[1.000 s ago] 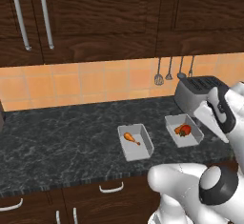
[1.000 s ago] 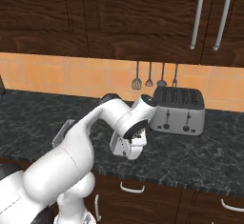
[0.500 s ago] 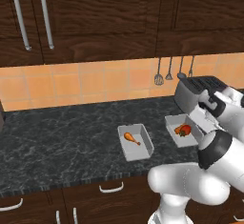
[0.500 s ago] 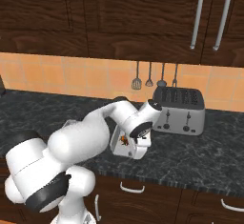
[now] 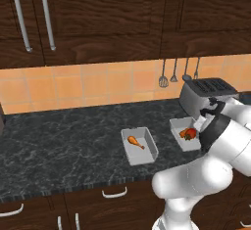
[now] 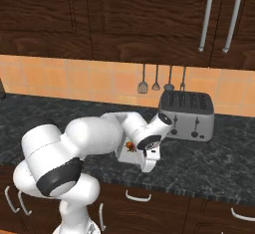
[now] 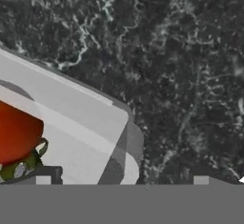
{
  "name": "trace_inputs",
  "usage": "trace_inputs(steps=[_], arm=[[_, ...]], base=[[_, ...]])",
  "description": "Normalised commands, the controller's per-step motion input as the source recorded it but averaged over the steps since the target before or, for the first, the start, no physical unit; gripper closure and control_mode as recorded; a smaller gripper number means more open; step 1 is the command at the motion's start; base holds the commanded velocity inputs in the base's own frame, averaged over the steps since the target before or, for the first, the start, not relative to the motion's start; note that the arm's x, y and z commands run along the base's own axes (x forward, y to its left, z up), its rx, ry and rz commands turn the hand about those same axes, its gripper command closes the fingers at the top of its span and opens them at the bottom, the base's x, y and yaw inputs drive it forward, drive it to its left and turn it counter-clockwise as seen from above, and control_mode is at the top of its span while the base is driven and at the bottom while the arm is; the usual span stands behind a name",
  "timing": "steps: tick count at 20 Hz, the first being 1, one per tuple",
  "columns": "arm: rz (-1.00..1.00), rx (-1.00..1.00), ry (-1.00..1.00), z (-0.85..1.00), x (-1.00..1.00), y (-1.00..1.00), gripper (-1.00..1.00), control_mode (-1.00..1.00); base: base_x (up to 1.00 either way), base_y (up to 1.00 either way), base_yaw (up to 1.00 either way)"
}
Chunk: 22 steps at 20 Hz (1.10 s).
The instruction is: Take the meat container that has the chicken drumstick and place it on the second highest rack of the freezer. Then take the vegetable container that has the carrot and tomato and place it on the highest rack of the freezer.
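The meat container, a shallow white tray, lies on the dark counter with the chicken drumstick inside. To its right is the vegetable container, which holds the tomato and the carrot. My gripper is open just above that container's right end. In the hand view its tips straddle the tray's corner, with the tomato at the lower left. From the right base view the gripper points down beside the tomato. The freezer is out of view.
A silver toaster stands close behind the vegetable container. Utensils hang on the orange tiled wall. Dark wood cabinets run above and below. The counter stretches away to the left.
The arm has folded forward and down, and the hand has come lower over the right end of the vegetable container. Both trays lie where they were.
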Motion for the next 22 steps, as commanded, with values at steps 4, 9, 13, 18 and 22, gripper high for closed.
trace_inputs(steps=[4, 9, 13, 18, 22], arm=[[-0.05, 0.0, 0.0, -0.4, 0.12, -0.02, -1.0, -1.0], [-0.05, -0.02, 0.0, -0.49, 0.13, 0.0, 1.0, -1.0], [-0.05, -0.05, 0.0, -0.39, 0.09, 0.0, 1.0, -1.0], [0.0, -0.3, -0.09, 0.27, 0.13, 0.54, 1.0, -1.0], [0.21, -0.4, -0.13, 0.87, -0.01, 0.7, 1.0, -1.0]], base=[[0.0, 0.0, 0.0], [0.0, 0.0, 0.0], [0.0, 0.0, 0.0], [0.0, 0.0, 0.0], [0.0, 0.0, 0.0]])
